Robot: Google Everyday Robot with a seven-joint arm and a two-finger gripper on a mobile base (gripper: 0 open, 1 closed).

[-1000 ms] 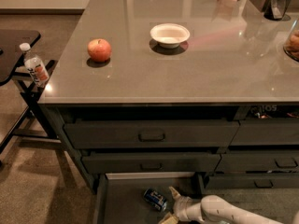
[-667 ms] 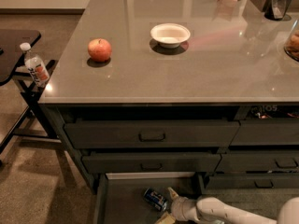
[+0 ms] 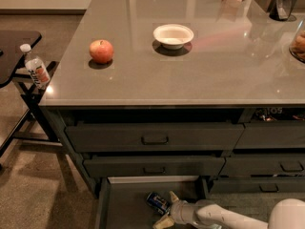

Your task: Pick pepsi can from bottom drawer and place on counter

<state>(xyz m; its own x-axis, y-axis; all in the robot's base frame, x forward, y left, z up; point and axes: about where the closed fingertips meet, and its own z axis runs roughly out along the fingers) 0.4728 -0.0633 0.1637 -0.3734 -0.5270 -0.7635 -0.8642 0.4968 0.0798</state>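
The pepsi can [image 3: 157, 202] lies on its side in the open bottom drawer [image 3: 125, 209], blue with a silver end. My gripper [image 3: 166, 209] reaches in from the lower right on a white arm. Its pale fingers [image 3: 173, 196] are spread, one above and one below the can's right end, close to it but not closed on it. The counter [image 3: 190, 61] is the broad glossy grey slab above the drawers.
On the counter stand a red apple [image 3: 101, 51] and a white bowl [image 3: 173, 35]; dark containers sit at the far right. A clear bottle with an orange label [image 3: 35, 67] stands on a black side table [image 3: 14, 46] at left. Two closed drawers [image 3: 155, 138] overhang the open one.
My gripper has moved slightly left, closer to the can. The can has not moved.
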